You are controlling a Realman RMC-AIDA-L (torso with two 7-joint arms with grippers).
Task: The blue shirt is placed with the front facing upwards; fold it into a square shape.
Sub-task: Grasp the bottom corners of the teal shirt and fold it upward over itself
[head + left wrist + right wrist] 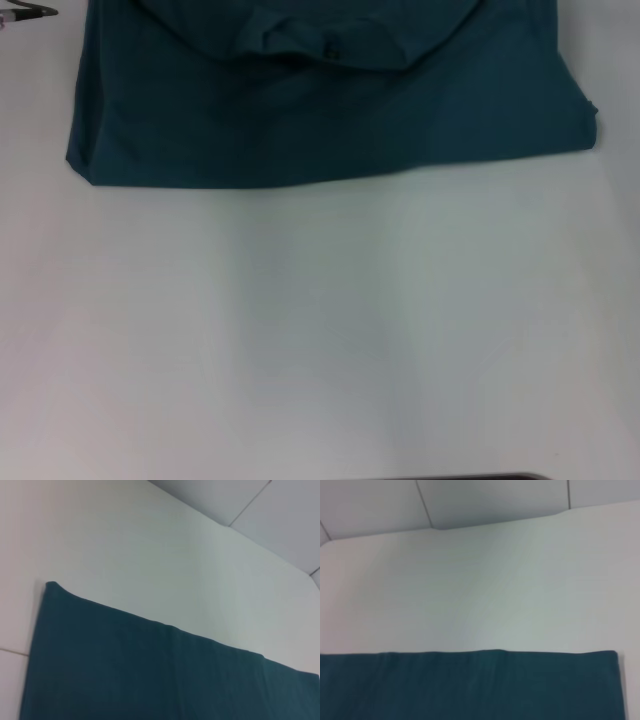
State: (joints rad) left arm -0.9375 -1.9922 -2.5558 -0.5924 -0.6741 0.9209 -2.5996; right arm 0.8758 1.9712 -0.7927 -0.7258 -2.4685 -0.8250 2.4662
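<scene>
We cannot see either gripper in any of our views, so we cannot tell how far their fingers are parted or whether they hold anything. The one blue shirt (pixel 330 110) lies folded on the far part of the white table (pixel 320 330), its near edge straight and its collar bunched toward the far side; both wrist views show a folded edge of it (pixel 150 675) (pixel 470 687) flat on the table. A thin dark item (pixel 30 13) lies at the far left corner, apart from the shirt.
</scene>
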